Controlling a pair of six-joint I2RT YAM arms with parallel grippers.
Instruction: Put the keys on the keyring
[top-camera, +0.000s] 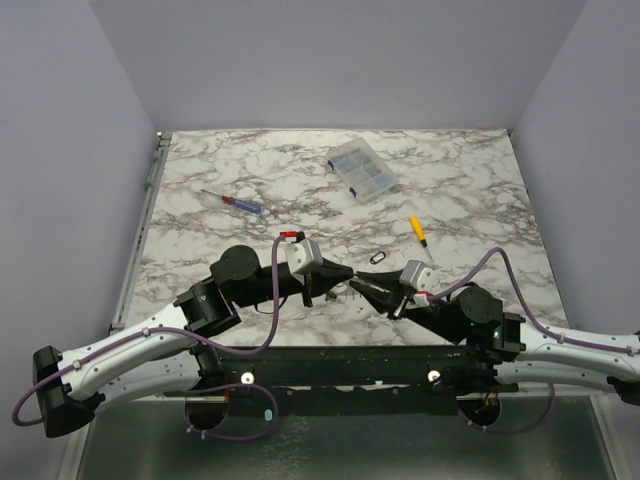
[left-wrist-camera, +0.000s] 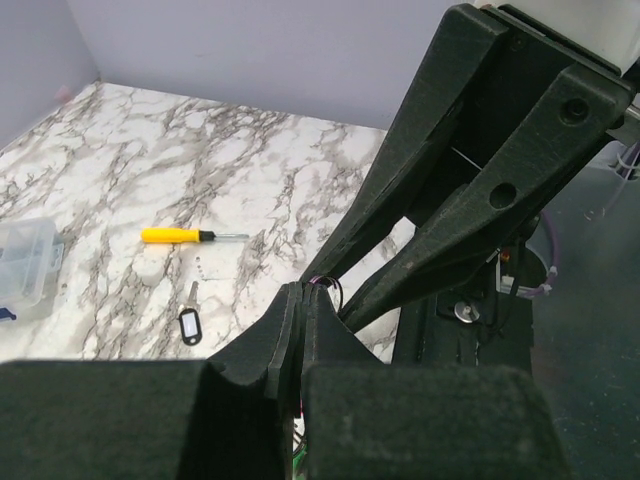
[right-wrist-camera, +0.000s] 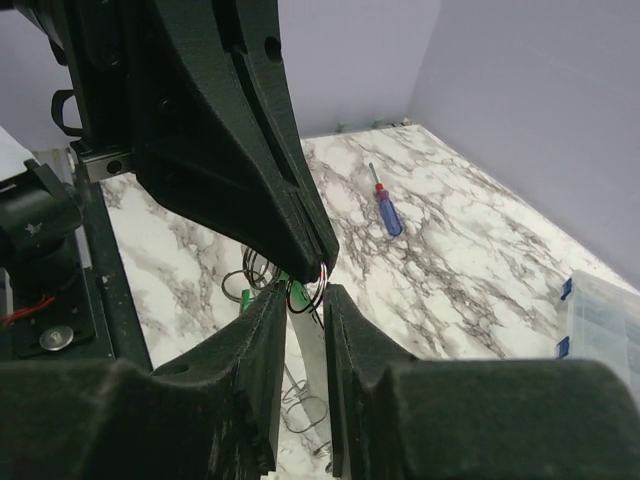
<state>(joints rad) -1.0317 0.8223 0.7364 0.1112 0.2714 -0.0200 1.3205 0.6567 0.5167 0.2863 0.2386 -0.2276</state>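
My left gripper (top-camera: 341, 275) is shut on a thin wire keyring (right-wrist-camera: 305, 297), which also shows in the left wrist view (left-wrist-camera: 327, 284), and holds it above the table's near middle. My right gripper (top-camera: 358, 287) faces it tip to tip. It is open, with one finger (right-wrist-camera: 268, 318) on either side of the ring and close to it. More wire rings and green tags (right-wrist-camera: 247, 283) hang under the left gripper. A small silvery key with a black tag (left-wrist-camera: 189, 322) lies on the table beyond the grippers, and it shows in the top view too (top-camera: 378, 258). I see no other keys.
A yellow-handled screwdriver (top-camera: 418, 230) lies behind the key at the right. A blue and red screwdriver (top-camera: 232, 202) lies at the back left. A clear compartment box (top-camera: 360, 168) stands at the back middle. Loose wire loops (right-wrist-camera: 325, 400) hang from the held keyring under my left gripper.
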